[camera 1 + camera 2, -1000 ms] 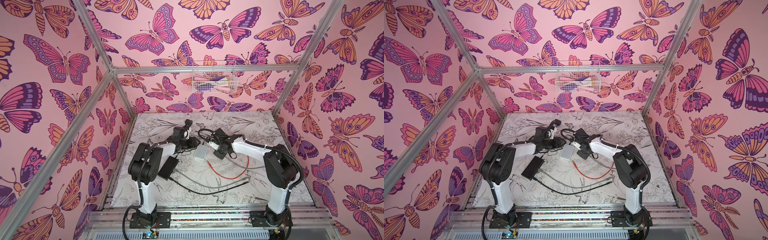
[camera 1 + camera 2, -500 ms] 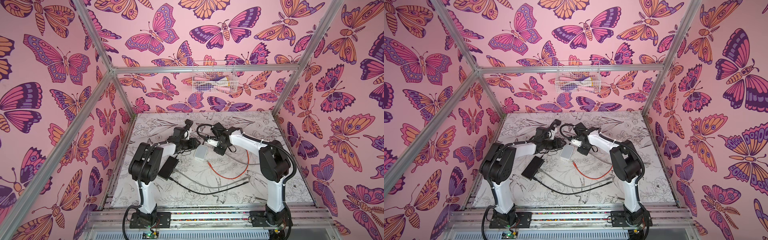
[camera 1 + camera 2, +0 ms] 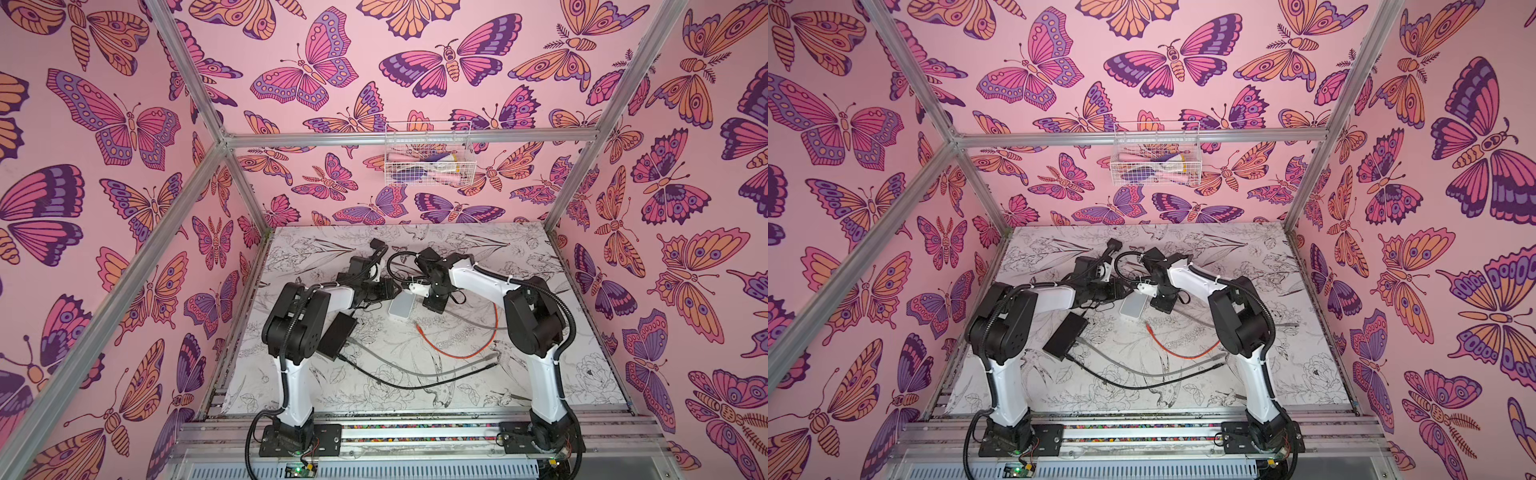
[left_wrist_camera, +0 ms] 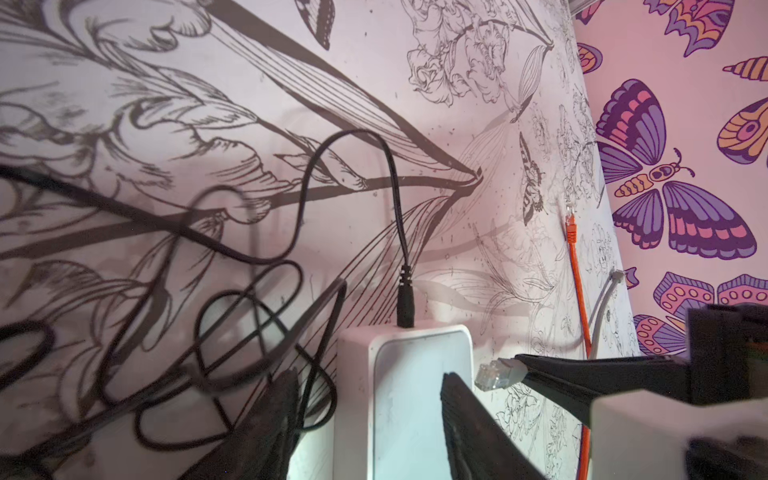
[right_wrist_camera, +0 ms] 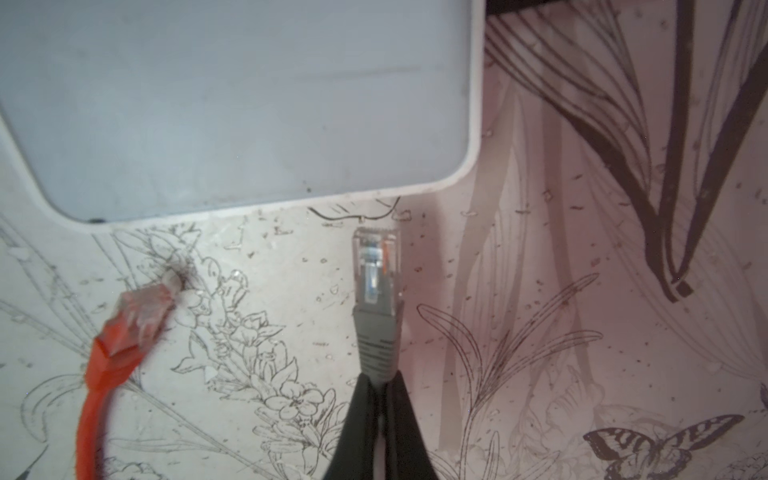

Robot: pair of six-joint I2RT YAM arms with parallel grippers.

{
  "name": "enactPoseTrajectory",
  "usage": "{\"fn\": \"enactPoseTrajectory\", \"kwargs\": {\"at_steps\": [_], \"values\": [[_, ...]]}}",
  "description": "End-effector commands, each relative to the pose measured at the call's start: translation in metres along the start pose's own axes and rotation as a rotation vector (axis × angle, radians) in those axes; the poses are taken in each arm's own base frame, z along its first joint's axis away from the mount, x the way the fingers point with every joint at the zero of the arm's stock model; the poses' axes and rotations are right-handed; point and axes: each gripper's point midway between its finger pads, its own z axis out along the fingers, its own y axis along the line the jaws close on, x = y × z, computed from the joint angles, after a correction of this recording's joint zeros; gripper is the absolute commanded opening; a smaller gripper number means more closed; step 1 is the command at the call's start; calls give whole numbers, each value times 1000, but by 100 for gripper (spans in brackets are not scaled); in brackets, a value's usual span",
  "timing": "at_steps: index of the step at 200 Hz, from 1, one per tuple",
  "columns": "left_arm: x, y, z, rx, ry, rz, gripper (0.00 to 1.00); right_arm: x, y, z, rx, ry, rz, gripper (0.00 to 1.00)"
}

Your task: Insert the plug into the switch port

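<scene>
On my left little has changed in the past second. My left gripper [image 4: 365, 415] has kept its place, its jaws apart astride the white switch [image 4: 409, 374], one finger on each side. I cannot tell whether the pads actually press its walls. The change is on my right: that arm's elbow has drawn in toward the middle while its gripper stayed beside the switch. I read that as squaring the plug to the port rather than pushing it home, so the insertion is not yet made. My right gripper [image 5: 376, 388] is clenched on the grey boot [image 5: 376, 340] behind the clear plug [image 5: 374, 257]. The plug sticks straight out ahead of the fingertips, its tip just short of the switch's edge and not touching. The port itself is hidden from me. A loose orange cable [image 5: 120, 332] lies off to one side of that gripper, apart from it.
</scene>
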Motion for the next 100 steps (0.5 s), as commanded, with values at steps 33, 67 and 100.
{"fn": "enactPoseTrajectory", "kwargs": {"at_steps": [33, 67, 100], "values": [[9, 0, 10, 7, 39, 12, 58, -6, 8, 5, -31, 19, -46, 0], [10, -2, 13, 12, 46, 18, 57, -8, 3, 7, -10, 19, -45, 0], [10, -2, 15, 16, 55, 28, 57, -10, -2, 5, 13, 17, -45, 0]]}}
